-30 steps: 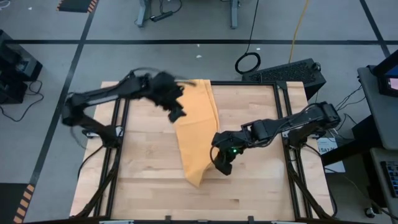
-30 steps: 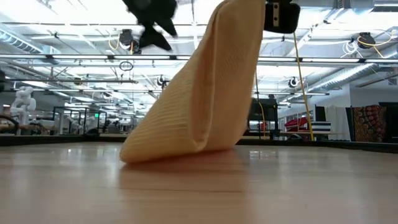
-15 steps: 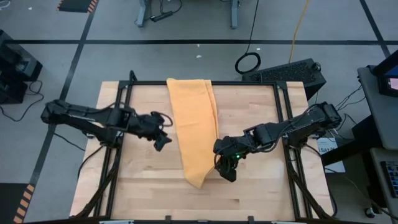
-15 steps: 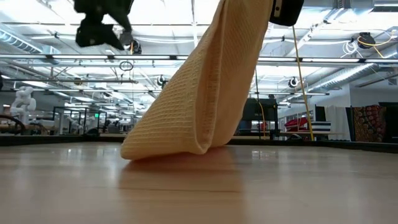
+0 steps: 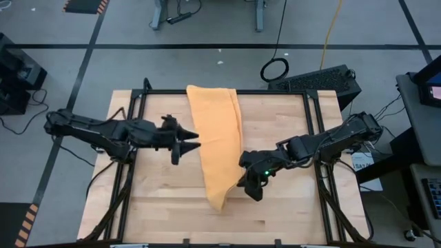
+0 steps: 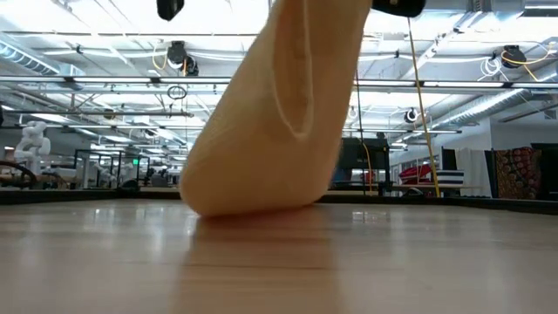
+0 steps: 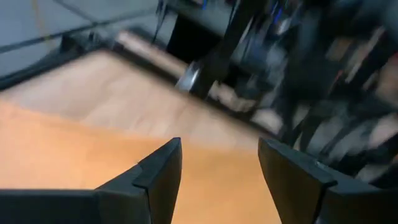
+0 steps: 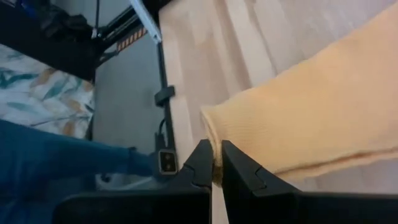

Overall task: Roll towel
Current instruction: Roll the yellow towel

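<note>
We find the towel [image 5: 216,148] lying as a long folded strip down the middle of the wooden table [image 5: 289,207], its far end at the table's far edge and its near end tapering toward the near side. The right gripper [image 5: 252,187] stands at the strip's right edge near that tapered end; in the right wrist view its fingers are pressed together on a pinch of the towel's edge [image 8: 214,155]. The low view shows the cloth [image 6: 279,113] hanging from above and resting on the table only along its bottom fold.

We judge the towel to be light, soft and limp. It drapes and creases freely, holds no shape of its own, and will sag between any two grip points. Its woven surface should give the fingers good purchase, but a pinch on a single layer may let the fold open. We advise taking hold at an edge or corner, through all layers, and using both grippers well apart along the same end so that the roll starts straight.

The left gripper [image 5: 187,140] hovers just beside the strip's left edge, jaws spread apart and empty, with the towel [image 7: 74,155] ahead of its fingers.

Nothing else lies on the tabletop. The black frame [image 5: 313,124] bordering the table passes under the strip's far end.
</note>
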